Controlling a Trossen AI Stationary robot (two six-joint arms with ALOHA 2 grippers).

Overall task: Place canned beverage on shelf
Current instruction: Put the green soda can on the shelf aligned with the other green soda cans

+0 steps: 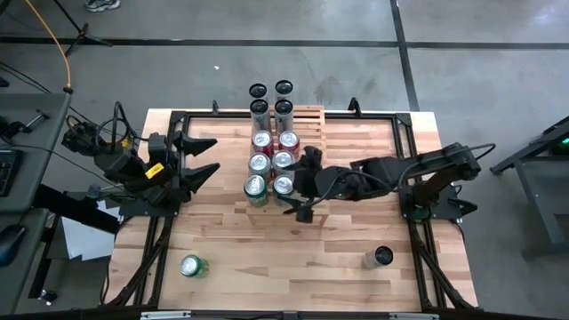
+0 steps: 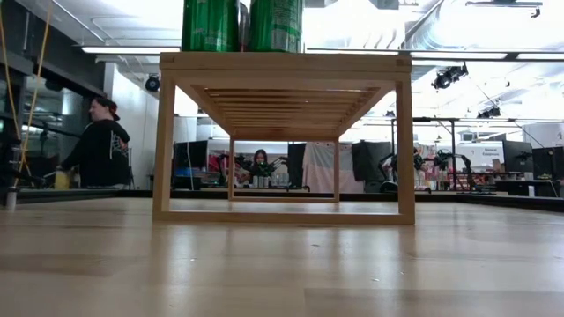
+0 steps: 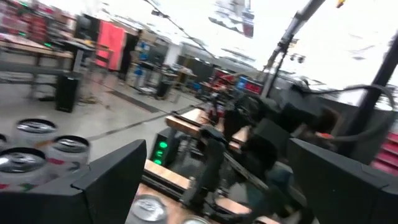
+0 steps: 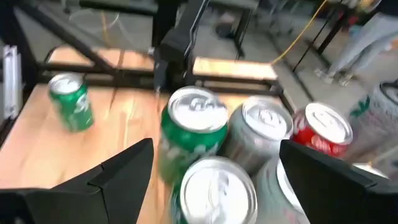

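The pale wooden shelf [image 1: 307, 120] stands at the table's far middle. Several upright cans stand on it in two rows: dark ones at the far end [image 1: 283, 108], then silver-topped ones, with a green can [image 1: 256, 188] nearest. The low view shows the shelf [image 2: 282, 62] with green cans [image 2: 211, 25] on top. My right gripper [image 1: 299, 185] hovers open just right of the nearest cans, above them [image 4: 193, 124], touching none. My left gripper [image 1: 209, 156] waits open to the shelf's left.
A green can [image 1: 191, 266] stands on the table near the front left, also seen as the green can [image 4: 71, 99] in the right wrist view. A dark-topped can [image 1: 380, 258] stands at the front right. Black frame rails run along the table's edges.
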